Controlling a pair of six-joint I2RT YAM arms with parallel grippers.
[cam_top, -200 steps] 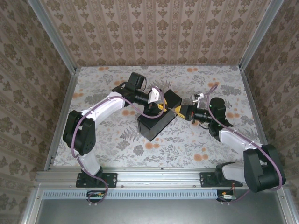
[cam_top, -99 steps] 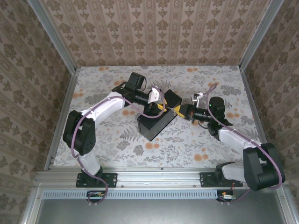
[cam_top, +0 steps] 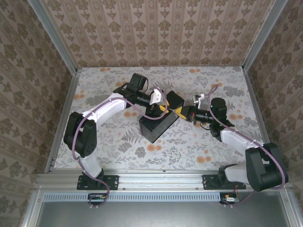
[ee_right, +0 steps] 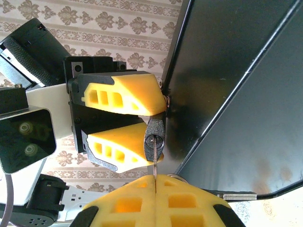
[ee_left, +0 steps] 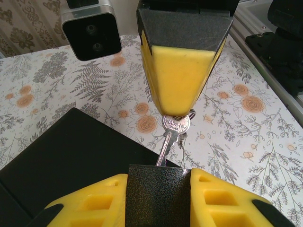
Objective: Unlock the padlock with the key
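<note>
My left gripper (ee_left: 158, 191) is shut on the dark speckled padlock (ee_left: 158, 194), held between its yellow fingers (ee_left: 94, 201) over the black box. My right gripper (ee_right: 155, 182) is shut on the silver key (ee_left: 170, 137), whose blade points at the padlock's keyhole (ee_right: 153, 140). In the left wrist view the right gripper's yellow fingertips (ee_left: 177, 80) pinch the key's round head from above. In the top view the left gripper (cam_top: 161, 108) and the right gripper (cam_top: 177, 112) meet nose to nose at the box's right corner.
A black box (cam_top: 160, 120) lies mid-table under both grippers, its lid (ee_right: 236, 71) seen close beside the right wrist. Floral tabletop (cam_top: 199, 142) surrounds it, walled by patterned panels and metal rails (cam_top: 64, 118).
The right arm has edged slightly left toward the padlock, the key going with it. The left arm holds still.
</note>
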